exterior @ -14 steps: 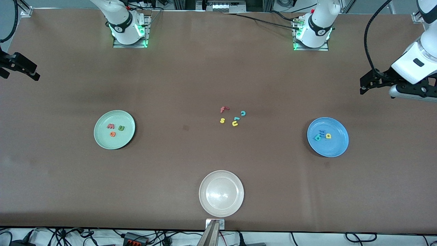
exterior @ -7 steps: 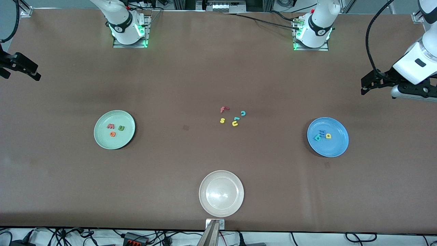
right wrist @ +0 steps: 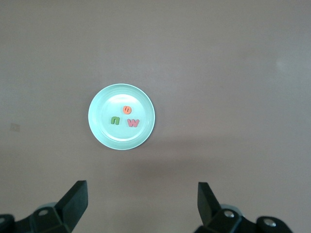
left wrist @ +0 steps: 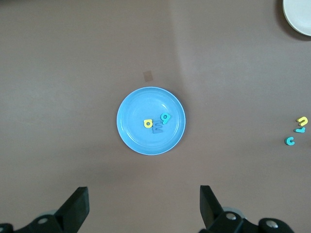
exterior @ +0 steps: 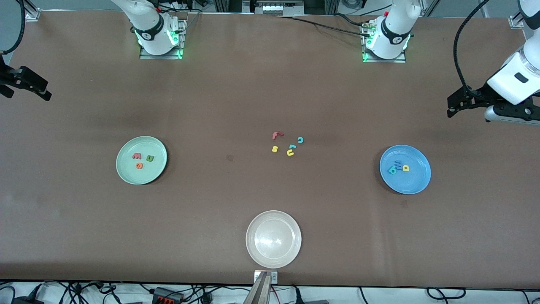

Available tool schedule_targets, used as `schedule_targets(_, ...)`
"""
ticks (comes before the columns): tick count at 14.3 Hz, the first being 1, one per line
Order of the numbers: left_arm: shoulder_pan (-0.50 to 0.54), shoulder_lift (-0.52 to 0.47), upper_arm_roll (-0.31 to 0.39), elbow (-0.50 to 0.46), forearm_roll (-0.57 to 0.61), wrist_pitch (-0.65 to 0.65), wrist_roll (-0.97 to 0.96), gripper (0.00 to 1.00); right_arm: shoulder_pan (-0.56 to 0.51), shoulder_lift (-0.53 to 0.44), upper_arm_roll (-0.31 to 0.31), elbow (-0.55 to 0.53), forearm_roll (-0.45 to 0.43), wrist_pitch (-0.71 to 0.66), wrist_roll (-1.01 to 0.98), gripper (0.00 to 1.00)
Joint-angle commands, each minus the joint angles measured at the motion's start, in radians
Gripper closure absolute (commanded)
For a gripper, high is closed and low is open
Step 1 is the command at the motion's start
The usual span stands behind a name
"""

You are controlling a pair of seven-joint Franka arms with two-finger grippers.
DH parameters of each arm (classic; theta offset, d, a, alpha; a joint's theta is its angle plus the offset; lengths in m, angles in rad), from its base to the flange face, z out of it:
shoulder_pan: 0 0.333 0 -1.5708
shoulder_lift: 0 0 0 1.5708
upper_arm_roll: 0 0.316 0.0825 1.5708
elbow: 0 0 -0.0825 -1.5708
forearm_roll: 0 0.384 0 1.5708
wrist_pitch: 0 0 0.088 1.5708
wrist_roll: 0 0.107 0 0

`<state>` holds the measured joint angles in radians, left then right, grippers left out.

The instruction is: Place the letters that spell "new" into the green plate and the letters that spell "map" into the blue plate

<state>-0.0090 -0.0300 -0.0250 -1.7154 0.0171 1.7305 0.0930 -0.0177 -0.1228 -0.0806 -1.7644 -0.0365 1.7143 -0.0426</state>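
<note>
Matt brown table (exterior: 236,93), glossy cream plate (exterior: 274,239), matt foam letters (exterior: 287,145)

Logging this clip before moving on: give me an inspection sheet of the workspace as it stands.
Surface: brown table, small dark mark near its middle.
Job's things: green plate holds the n, e and w; blue plate holds the m, a and p.
Clutter: loose letters mid-table; cream-white plate nearest the front camera.
Grippers: left gripper open, high above the blue plate; right gripper open, high above the green plate; both empty.
Cables: black cable beside the left arm's base.
Surroundings: wiring below the table edge.
</note>
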Motion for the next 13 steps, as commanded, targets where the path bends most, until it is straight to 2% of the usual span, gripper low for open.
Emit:
schedule_targets(1,0.004,0.018,0.002,0.037,-0.014,-0.005,0.005,0.00,-0.011,0.011,0.010,0.010,0.001,-0.002,0.012,0.00)
schedule_targets(13,0.001,0.018,0.000,0.037,-0.016,-0.006,0.004,0.00,-0.031,0.009,0.001,0.008,-0.002,-0.009,-0.002,0.00)
